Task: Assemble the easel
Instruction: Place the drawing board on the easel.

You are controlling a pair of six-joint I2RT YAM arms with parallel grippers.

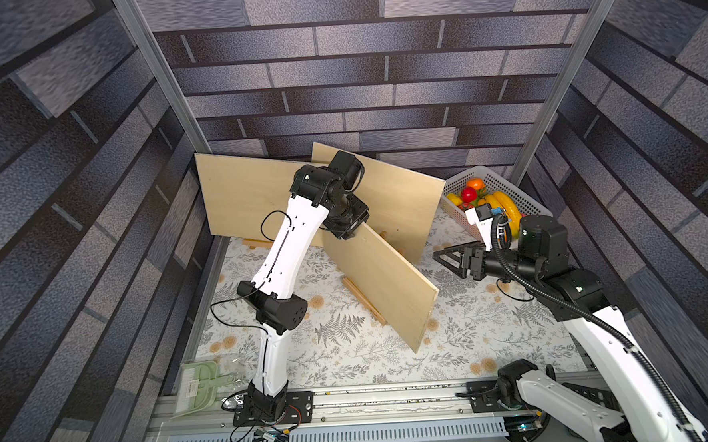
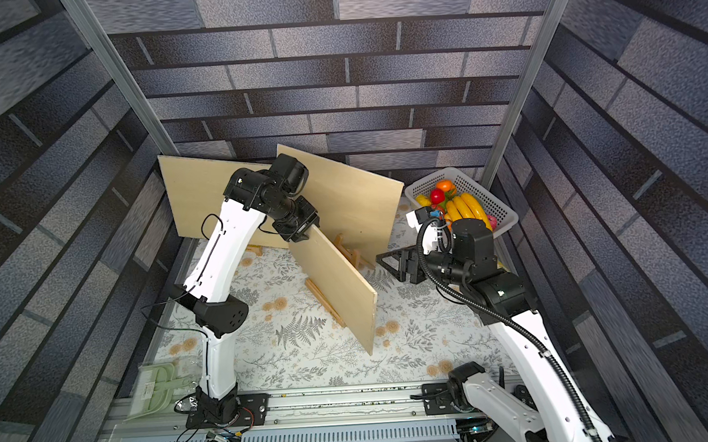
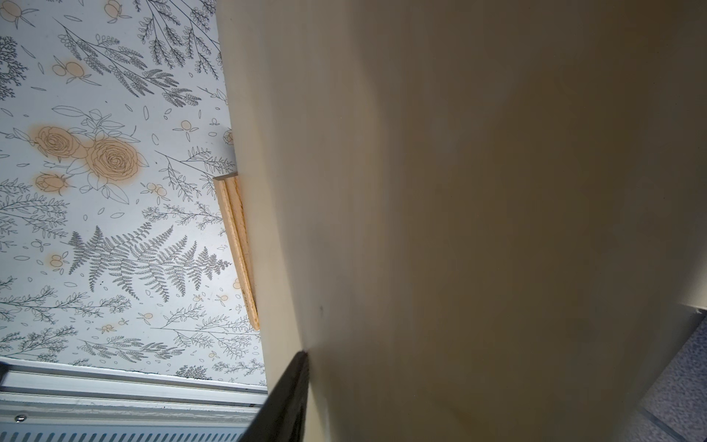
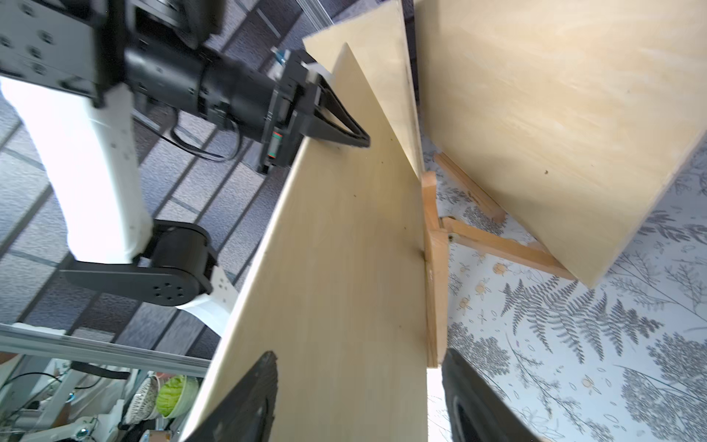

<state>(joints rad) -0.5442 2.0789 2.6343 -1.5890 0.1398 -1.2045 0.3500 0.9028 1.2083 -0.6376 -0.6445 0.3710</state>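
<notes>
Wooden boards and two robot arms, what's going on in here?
The left pincer grips the top edge of the nearest board, which stands tilted with its bottom edge at the ledge of a small wooden easel. The right pincer is open beside that board and holds nothing. Two more boards stand propped at the back, and a basket of toy fruit sits in the far corner.
</notes>
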